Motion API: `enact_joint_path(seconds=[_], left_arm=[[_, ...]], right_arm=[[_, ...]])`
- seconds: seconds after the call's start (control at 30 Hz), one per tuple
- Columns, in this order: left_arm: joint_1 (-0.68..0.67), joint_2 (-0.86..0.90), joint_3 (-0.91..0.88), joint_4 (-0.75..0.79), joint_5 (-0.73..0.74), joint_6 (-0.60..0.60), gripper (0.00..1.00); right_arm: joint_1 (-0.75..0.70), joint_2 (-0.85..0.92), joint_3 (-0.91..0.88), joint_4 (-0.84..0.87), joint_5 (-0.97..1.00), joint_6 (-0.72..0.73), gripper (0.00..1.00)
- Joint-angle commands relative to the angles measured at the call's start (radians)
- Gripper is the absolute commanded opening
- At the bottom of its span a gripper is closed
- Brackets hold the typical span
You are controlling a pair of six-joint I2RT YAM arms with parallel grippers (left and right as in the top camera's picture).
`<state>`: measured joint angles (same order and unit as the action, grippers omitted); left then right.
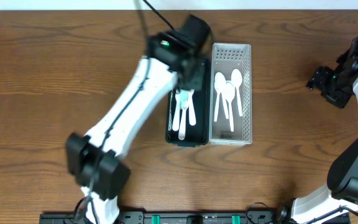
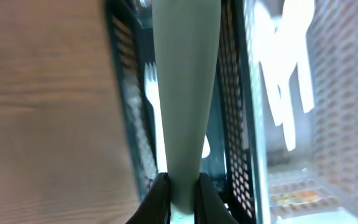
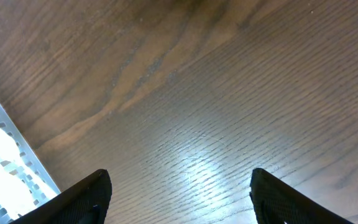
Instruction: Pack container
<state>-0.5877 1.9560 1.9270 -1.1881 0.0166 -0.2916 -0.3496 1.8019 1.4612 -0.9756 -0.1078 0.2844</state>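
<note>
A black mesh container (image 1: pixel 170 134) holds white plastic forks (image 1: pixel 183 112). A white mesh container (image 1: pixel 248 93) next to it holds white spoons (image 1: pixel 227 93). My left gripper (image 1: pixel 191 71) hovers over the black container's far end, shut on a pale green utensil handle (image 2: pixel 185 93) that points down into the black container (image 2: pixel 235 149). A fork (image 2: pixel 151 87) lies under it. My right gripper (image 1: pixel 328 84) is open and empty over bare table at the far right, its fingers (image 3: pixel 179 193) spread wide above the wood.
The white container's edge (image 3: pixel 5 155) shows at the left of the right wrist view. The wooden table (image 1: pixel 55 74) extends left and right of the containers. A black rail (image 1: pixel 166 218) runs along the front edge.
</note>
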Motion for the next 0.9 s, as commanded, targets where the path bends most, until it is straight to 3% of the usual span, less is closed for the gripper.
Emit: enact_joint_path(seconds=[0.0,0.07,0.1,0.3,0.4,0.5,0.57,0.77,0.87], left_arm=[[-0.010,0.091,-0.053,0.007,-0.006,-0.012,0.06],[-0.008,0.122,-0.053,0.008,-0.006,-0.012,0.13],[-0.003,0.133,-0.053,0.011,-0.006,-0.012,0.27],[0.041,0.098,-0.041,0.011,-0.006,-0.012,0.54],[0.068,0.045,-0.026,0.011,-0.005,-0.013,0.57],[0.088,-0.026,-0.024,0.011,-0.005,-0.012,0.58],[0.098,-0.074,-0.024,0.006,-0.006,-0.012,0.58],[0.154,-0.219,-0.025,-0.056,-0.016,-0.012,0.59],[0.203,-0.265,-0.025,-0.131,-0.083,-0.012,0.63]], right_arm=[[-0.004,0.009,-0.006,-0.003,-0.001,0.006,0.75],[-0.004,0.009,-0.006,-0.003,-0.001,0.006,0.75],[-0.004,0.009,-0.006,-0.003,-0.001,0.006,0.75],[0.002,0.009,-0.006,-0.002,-0.035,0.006,0.74],[0.016,0.010,-0.006,0.007,-0.089,0.006,0.65],[0.050,0.016,-0.007,0.035,-0.165,0.006,0.36],[0.084,0.026,-0.007,0.062,-0.197,0.006,0.27],[0.235,0.084,-0.009,0.129,-0.219,0.006,0.24],[0.305,0.125,-0.009,0.155,-0.219,0.007,0.15]])
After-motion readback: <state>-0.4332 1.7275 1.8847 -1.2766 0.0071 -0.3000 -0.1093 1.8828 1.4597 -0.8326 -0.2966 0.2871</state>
